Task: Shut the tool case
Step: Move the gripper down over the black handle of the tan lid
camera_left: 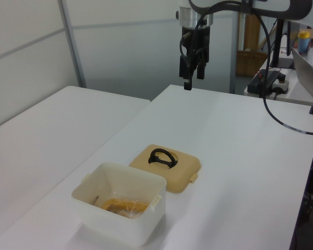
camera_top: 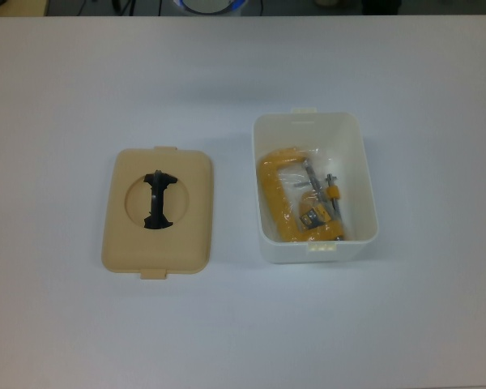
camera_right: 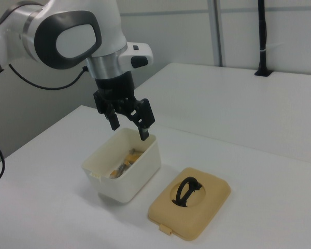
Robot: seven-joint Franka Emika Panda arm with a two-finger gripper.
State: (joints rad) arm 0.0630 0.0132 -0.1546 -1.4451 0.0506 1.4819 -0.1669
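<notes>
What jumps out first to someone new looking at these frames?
The open white box on the table, with a yellow clamp inside. The tan lid lies flat beside it, apart, at the top view's left, black handle up. The gripper hangs in the air with fingers spread, holding nothing.

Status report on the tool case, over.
Gripper open, empty, raised above table. Box open, yellow clamp inside. Lid lies apart beside it. Nothing in the way.
</notes>
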